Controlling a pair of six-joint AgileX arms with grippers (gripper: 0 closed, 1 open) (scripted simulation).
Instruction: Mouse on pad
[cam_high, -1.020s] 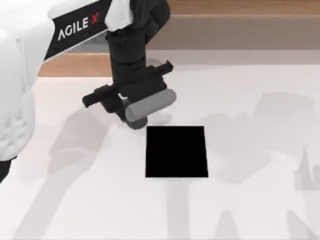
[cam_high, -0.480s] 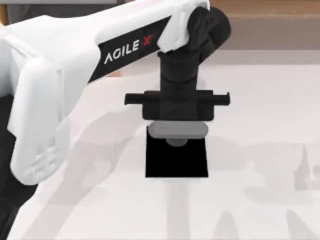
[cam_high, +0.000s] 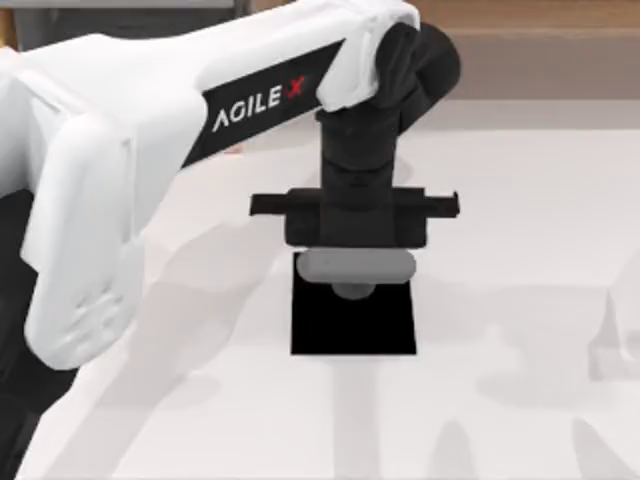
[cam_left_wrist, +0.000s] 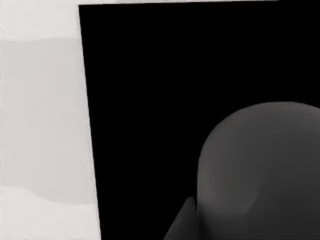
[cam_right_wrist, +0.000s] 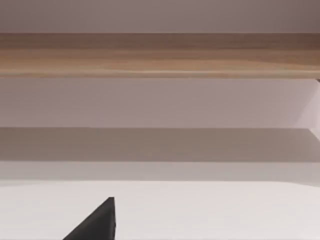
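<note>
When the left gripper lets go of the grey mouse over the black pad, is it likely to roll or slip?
The mouse looks smooth and rounded, so it may slip or rock slightly. Its oblong shape probably prevents real rolling. The flat matte pad should help it settle.

top: high up, looks down on counter | left wrist: close over pad | right wrist: low, faces far wall
</note>
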